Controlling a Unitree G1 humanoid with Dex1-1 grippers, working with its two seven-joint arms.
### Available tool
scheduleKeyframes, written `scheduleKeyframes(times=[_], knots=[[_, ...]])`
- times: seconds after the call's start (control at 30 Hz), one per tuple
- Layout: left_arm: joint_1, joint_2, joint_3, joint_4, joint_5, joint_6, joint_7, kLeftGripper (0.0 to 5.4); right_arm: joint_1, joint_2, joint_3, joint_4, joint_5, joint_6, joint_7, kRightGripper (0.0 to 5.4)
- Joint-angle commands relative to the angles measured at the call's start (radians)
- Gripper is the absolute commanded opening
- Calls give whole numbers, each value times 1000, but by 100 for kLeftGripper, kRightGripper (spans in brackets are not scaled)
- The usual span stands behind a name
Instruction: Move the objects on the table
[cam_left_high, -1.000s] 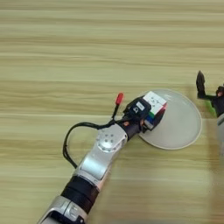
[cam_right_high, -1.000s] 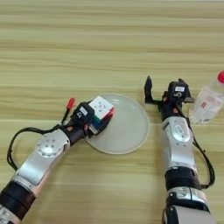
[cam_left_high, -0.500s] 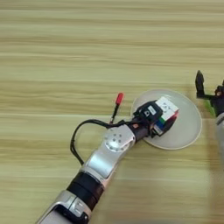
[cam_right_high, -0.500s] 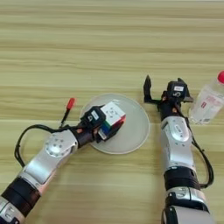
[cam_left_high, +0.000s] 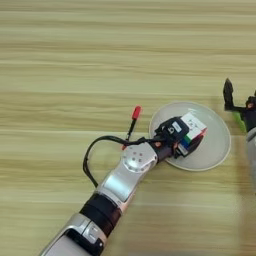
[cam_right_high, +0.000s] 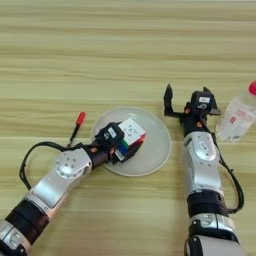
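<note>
Left to right. Red marker pen (cam_right_high: 77, 126) lies on the table (cam_right_high: 125, 50) at about 9 o'clock from the plate (cam_right_high: 157, 150), just off its rim, cap end pointing to roughly 1 o'clock; nothing is touching it, looks unhandled.

Left gripper (cam_right_high: 122, 145) reaches in from 7 o'clock and is over the plate's left-centre, fingers pinching the puzzle cube (cam_right_high: 131, 135), white face up. Cube sits over the plate interior; can't tell if it rests on the plate or is just above it. Jaws are clamped on it, no release visible.

Right gripper (cam_right_high: 185, 97) is parked at about 2 o'clock from the plate, just beyond the rim, fingers spread apart with nothing between them, idle. Green block (cam_left_high: 238, 120) shows only as a sliver under or beside this gripper in the left eye view, at 3 o'clock of the plate; mostly hidden.

Clear bottle with red cap (cam_right_high: 240, 112) stands at far right, near the right arm.

Progress, as a judgement: cube is mid-move, delivered to the plate area but not let go. Pen and green block appear not yet dealt with, so most of the job is left.
</note>
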Motion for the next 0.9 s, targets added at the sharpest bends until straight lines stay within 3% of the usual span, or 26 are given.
scheduleKeyframes(times=[0.03, 0.1, 0.13, 0.57, 0.8, 0.9], knots=[[-15, -57, 0, 30, 4, -20, 9, 331, 5, 4, 4, -8, -5, 11, -1, 540], [-18, -58, 0, 38, 6, -24, 11, 331, 5, 4, 4, -9, -5, 11, -1, 540], [-19, -57, -1, 41, 10, -26, 16, 360, 5, 4, 4, -9, -5, 11, -1, 540], [-19, -57, -1, 39, 15, -45, 38, 476, 5, 3, 4, -7, -5, 11, 0, 540], [0, -50, 6, -53, -2, -41, 37, 539, 5, 2, 5, -5, -6, 11, 2, 540], [6, -49, 11, -88, -10, -34, 36, 539, 4, 2, 5, -4, -6, 11, 3, 540]])
